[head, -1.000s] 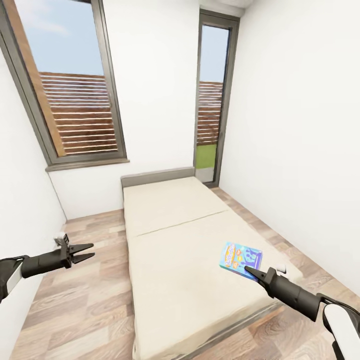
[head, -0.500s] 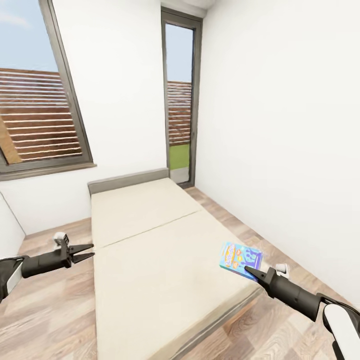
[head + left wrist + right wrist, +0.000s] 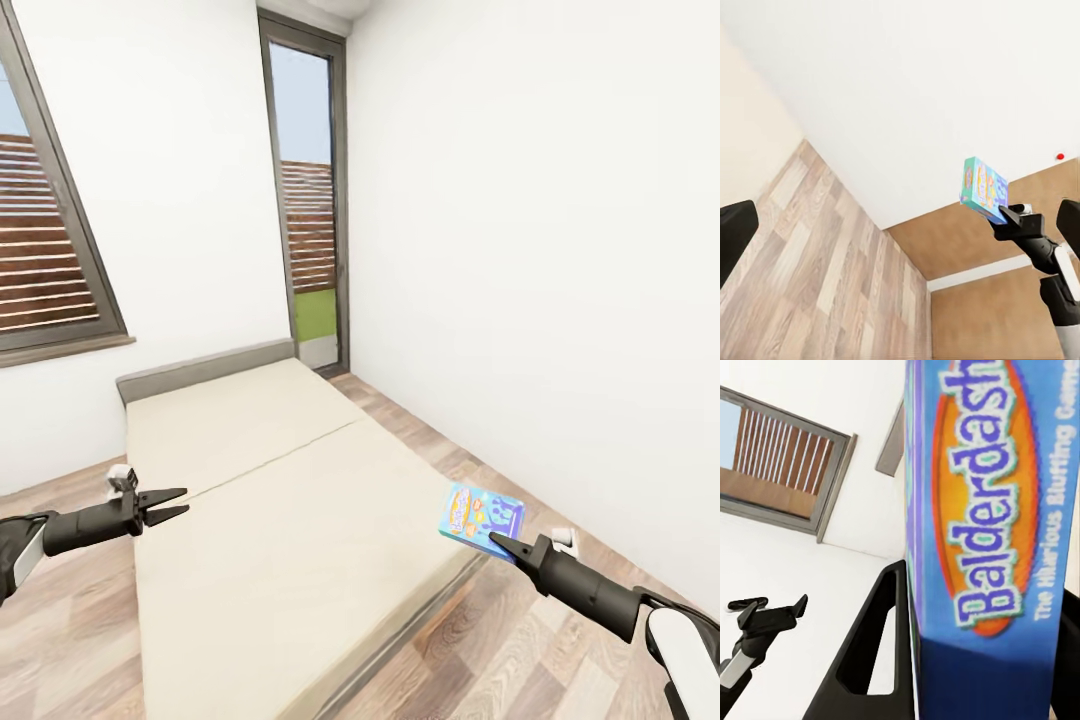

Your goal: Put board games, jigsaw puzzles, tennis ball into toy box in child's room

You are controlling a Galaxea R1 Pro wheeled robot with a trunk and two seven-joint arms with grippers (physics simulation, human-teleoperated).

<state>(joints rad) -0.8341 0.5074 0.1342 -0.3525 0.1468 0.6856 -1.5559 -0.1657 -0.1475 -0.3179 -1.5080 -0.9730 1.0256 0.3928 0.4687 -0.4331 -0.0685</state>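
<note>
My right gripper [image 3: 496, 541] is shut on a small blue board game [image 3: 482, 514], held flat in the air past the foot corner of the bed [image 3: 280, 500]. The right wrist view shows the box [image 3: 990, 510] printed "Balderdash" held between the two dark fingers [image 3: 881, 652]. From the left wrist camera the same box [image 3: 984, 187] appears across the room in the right gripper [image 3: 1009, 216]. The left gripper [image 3: 170, 503] hangs open over the bed's left edge, holding nothing. The beige mattress is bare.
A white wall [image 3: 540, 250] runs close along the right, with a strip of wood-plank floor [image 3: 470, 640] between it and the bed. A narrow glass door [image 3: 310, 250] stands behind the grey headboard [image 3: 200, 368], and a large window [image 3: 50, 250] is at the left.
The camera has swung to the right, so bed, window and door have slid left in the picture. Both arms keep their pose, and the blue box stays in the right gripper.
</note>
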